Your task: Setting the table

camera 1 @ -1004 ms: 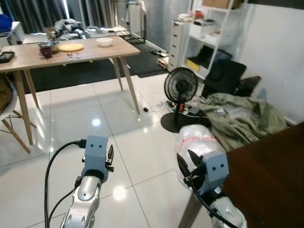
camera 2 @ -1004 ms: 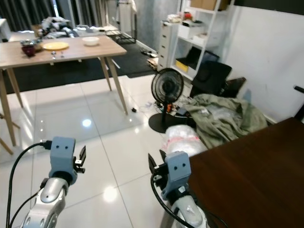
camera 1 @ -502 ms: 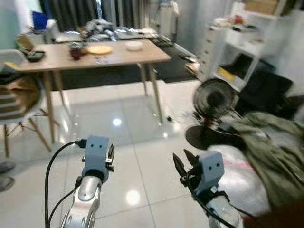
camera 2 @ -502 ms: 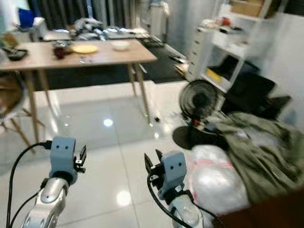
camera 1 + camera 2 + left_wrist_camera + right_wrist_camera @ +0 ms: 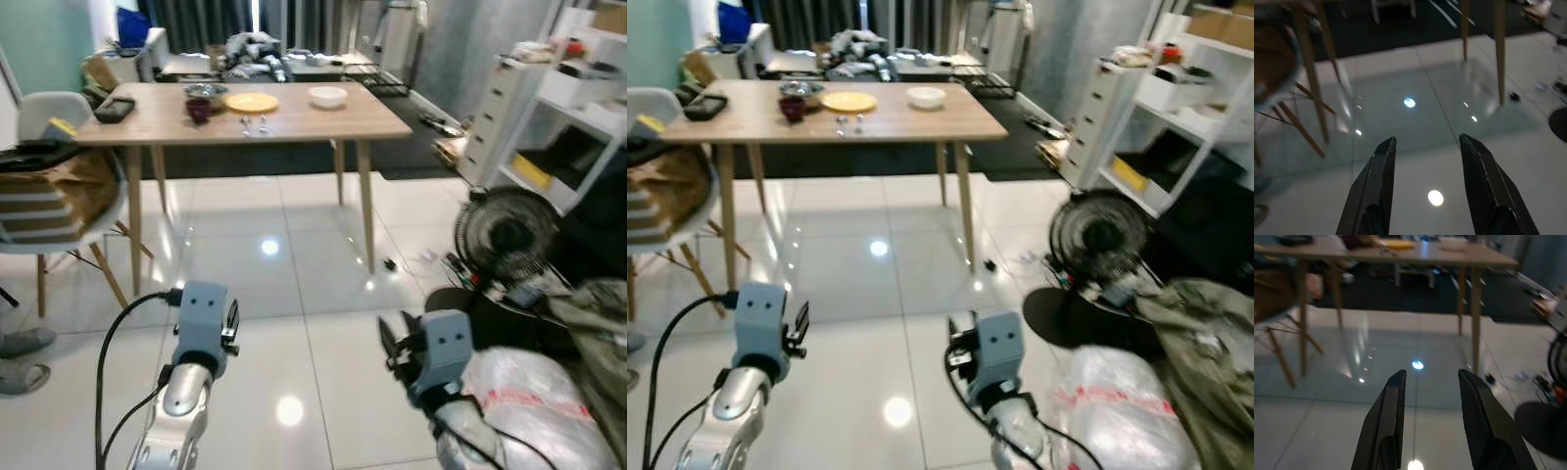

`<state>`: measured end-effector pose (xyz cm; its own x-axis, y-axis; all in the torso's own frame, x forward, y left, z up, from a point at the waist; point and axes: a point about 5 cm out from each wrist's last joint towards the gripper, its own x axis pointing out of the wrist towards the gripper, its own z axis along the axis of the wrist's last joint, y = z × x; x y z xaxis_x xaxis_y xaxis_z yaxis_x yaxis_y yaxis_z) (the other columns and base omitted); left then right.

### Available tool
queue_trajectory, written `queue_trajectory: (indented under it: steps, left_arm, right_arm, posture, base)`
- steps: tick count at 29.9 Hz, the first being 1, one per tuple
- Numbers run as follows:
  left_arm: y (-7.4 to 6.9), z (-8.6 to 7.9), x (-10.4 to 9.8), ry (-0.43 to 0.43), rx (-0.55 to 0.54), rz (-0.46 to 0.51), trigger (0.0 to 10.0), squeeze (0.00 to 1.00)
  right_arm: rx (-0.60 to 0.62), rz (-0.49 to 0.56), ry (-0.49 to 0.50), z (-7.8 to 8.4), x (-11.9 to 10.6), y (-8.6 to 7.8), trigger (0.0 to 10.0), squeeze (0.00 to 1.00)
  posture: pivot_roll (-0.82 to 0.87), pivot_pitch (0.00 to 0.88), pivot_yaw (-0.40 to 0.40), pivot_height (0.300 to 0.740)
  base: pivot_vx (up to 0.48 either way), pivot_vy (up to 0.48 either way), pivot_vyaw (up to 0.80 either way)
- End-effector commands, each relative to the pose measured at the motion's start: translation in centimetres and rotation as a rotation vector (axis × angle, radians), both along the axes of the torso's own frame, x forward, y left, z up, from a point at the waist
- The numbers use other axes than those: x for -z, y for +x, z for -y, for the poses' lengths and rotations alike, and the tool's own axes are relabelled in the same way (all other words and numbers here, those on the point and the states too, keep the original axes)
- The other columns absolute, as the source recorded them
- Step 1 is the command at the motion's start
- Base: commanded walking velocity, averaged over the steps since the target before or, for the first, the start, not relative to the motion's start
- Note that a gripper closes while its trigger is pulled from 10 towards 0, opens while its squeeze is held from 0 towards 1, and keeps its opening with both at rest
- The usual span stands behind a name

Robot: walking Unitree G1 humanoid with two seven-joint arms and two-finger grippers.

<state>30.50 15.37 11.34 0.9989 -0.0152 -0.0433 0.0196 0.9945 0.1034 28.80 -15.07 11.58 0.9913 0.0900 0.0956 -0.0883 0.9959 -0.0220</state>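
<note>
tiled floor, distant table, blurred dishes

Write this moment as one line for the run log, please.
phase: facing wooden table across tiled floor | left gripper: open, empty | right gripper: open, empty | on table: yellow plate, white bowl

Both arms were held forward at waist height, left gripper and right gripper parted, empty.
</note>
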Motion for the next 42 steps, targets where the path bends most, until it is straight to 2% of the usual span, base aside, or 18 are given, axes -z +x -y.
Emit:
queue_trajectory:
  steps: [1, 5, 10, 12, 26, 32, 42]
  left_arm:
    - [-0.5, 0.5, 1.1, -0.006, 0.074, -0.050, 10.0, 0.00]
    - [-0.6, 0.6, 1.6, -0.006, 0.111, -0.069, 10.0, 0.00]
    - [-0.1, -0.5, 2.1, 0.047, 0.109, -0.077, 10.0, 0.00]
    - [0.0, -0.6, 2.0, 0.049, 0.107, -0.073, 10.0, 0.00]
    - [0.9, -0.8, 0.6, 0.051, 0.141, -0.026, 10.0, 0.00]
    - [0.9, -1.1, 0.4, 0.061, 0.138, -0.018, 10.0, 0.00]
    - [0.6, -1.6, 0.5, 0.064, 0.127, -0.023, 10.0, 0.00]
  right_arm:
    - [0.087, -0.067, -0.016, 1.3, 1.5, 0.0, 10.0, 0.00]
    - [0.140, -0.085, -0.055, 2.3, 1.9, 0.1, 10.0, 0.00]
    - [0.182, -0.095, -0.108, 4.5, 2.1, 0.7, 10.0, 0.00]
    - [0.186, -0.100, -0.113, 4.8, 2.2, 0.8, 10.0, 0.00]
    - [0.109, -0.051, -0.080, 4.5, 1.6, 1.3, 10.0, 0.00]
    - [0.053, -0.047, -0.040, 4.2, 1.6, 1.2, 10.0, 0.00]
    - [-0.001, -0.068, -0.057, 4.1, 2.0, 1.4, 10.0, 0.00]
  posture:
    - [0.08, 0.010, 0.040, 0.740]
    - [0.09, 0.011, 0.033, 0.740]
    - [0.10, 0.010, 0.024, 0.740]
    - [0.11, 0.009, 0.023, 0.740]
    - [0.10, 0.008, 0.034, 0.740]
    - [0.11, 0.014, 0.036, 0.740]
    - [0.12, 0.021, 0.028, 0.740]
  base:
    - [0.469, 0.000, 0.00]
    - [0.469, 0.000, 0.00]
    - [0.465, 0.000, 0.00]
    - [0.465, 0.000, 0.00]
    - [0.465, 0.000, 0.00]
    - [0.465, 0.000, 0.00]
    - [0.465, 0.000, 0.00]
